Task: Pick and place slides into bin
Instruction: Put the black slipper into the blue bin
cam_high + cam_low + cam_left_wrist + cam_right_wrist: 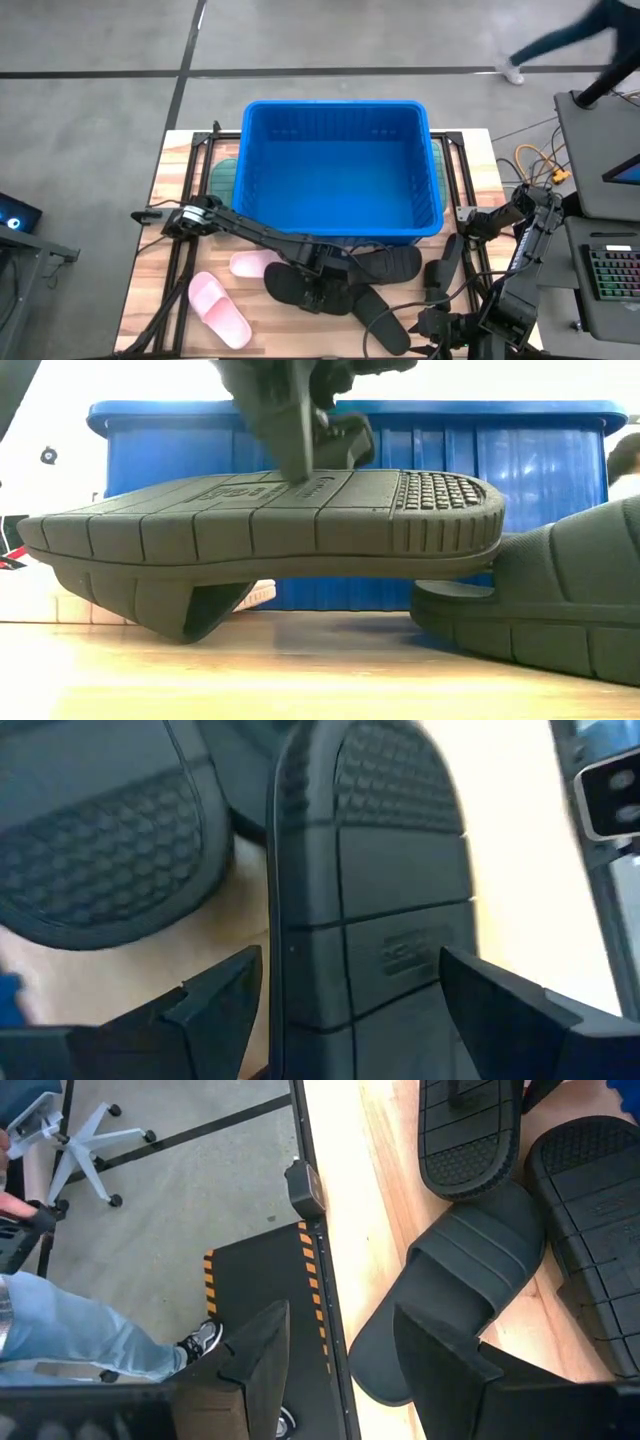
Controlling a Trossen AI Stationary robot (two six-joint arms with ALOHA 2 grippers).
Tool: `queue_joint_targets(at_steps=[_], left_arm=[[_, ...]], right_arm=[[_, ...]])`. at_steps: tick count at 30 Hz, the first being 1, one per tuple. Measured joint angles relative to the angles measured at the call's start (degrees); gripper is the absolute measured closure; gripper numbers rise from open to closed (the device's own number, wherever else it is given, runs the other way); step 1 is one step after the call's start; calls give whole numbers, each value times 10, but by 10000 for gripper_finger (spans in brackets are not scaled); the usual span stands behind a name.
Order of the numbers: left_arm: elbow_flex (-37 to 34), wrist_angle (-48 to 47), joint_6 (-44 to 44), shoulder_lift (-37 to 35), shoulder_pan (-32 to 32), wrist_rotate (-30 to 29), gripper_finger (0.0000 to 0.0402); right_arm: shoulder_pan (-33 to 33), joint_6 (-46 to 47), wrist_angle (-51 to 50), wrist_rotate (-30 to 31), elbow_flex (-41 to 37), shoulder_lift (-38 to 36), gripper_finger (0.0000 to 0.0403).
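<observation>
The blue bin (335, 104) stands at the table's far middle. In front of it lie several black slides and two pink slides (220, 310). A sage green slide (224, 176) lies left of the bin. My left gripper (322, 270) is open over a black slide (250, 525) that lies sole up. That slide's strap (180, 615) is on the table and one end lies over another black slide (560, 600). The fingers (215, 1005) stand on either side of the sole (390, 870). My right gripper (340, 1360) is open and empty at the table's near right edge. My left gripper comes at the upturned black slide from above, its fingers lying across the sole's width. In the low view one fingertip (300, 472) reaches the sole's surface by the moulded logo (325, 485). I cannot tell whether it touches.
Another black slide (470, 1280) lies strap up just ahead of my right gripper, with two more sole up beyond it. A second green slide (438, 170) shows right of the bin. Cables and a desk stand at the right. A person's leg (90, 1340) is on the floor nearby.
</observation>
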Motion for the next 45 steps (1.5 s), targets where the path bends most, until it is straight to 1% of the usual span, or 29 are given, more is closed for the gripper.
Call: queue_joint_targets(at_steps=[8,12,15,18,26,30,32,37,40,45], left_arm=[[-34,28,-1,-1,0,8,116],[-39,29,0,-1,0,6,116],[-43,31,3,-1,-1,6,124],[-51,43,3,-2,-3,6,149],[-93,85,0,-4,-17,8,245],[-106,96,-1,-3,-22,15,280],[-103,96,-1,-2,-25,14,294],[-79,75,-1,-2,-30,6,295],[-52,47,-1,-1,-31,3,300],[0,-26,4,-1,-30,-12,310]], right_arm=[[0,-7,0,0,0,0,232],[0,-8,-1,0,0,0,232],[0,-9,-3,0,0,0,232],[-1,-9,-9,0,0,0,232],[-1,-9,-10,1,0,0,232],[-1,-9,-10,1,0,0,232],[-1,-9,-10,1,0,0,232],[-1,-9,-10,1,0,0,232],[-1,-9,-10,0,1,0,232],[-1,-13,-10,-6,15,1,232]])
